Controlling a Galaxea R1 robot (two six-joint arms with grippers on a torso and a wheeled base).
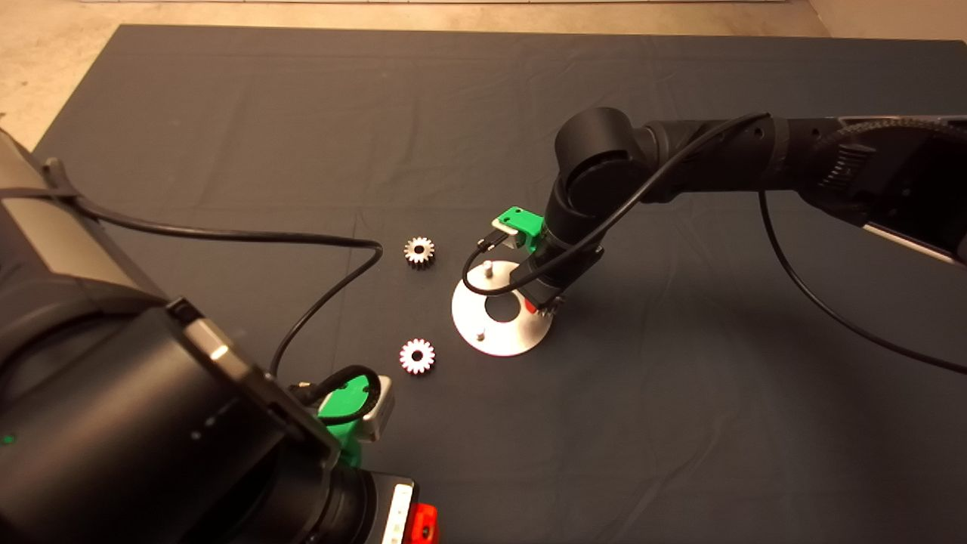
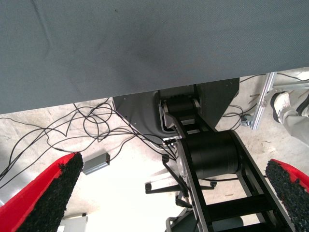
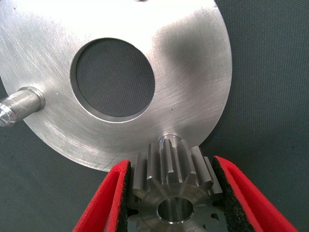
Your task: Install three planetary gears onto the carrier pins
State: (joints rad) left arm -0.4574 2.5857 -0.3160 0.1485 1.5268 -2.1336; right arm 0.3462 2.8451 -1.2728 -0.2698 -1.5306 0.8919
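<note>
Right gripper (image 3: 176,193) jaws clamp a planetary gear (image 3: 175,186), its bore hovering just above a carrier pin (image 3: 169,138) on the disc (image 3: 193,72). First gear going on; next comes a straight, aligned descent. Two gears (image 1: 419,250) wait beyond on the surface. Left gripper (image 2: 174,193) parked, jaws spread.
</note>
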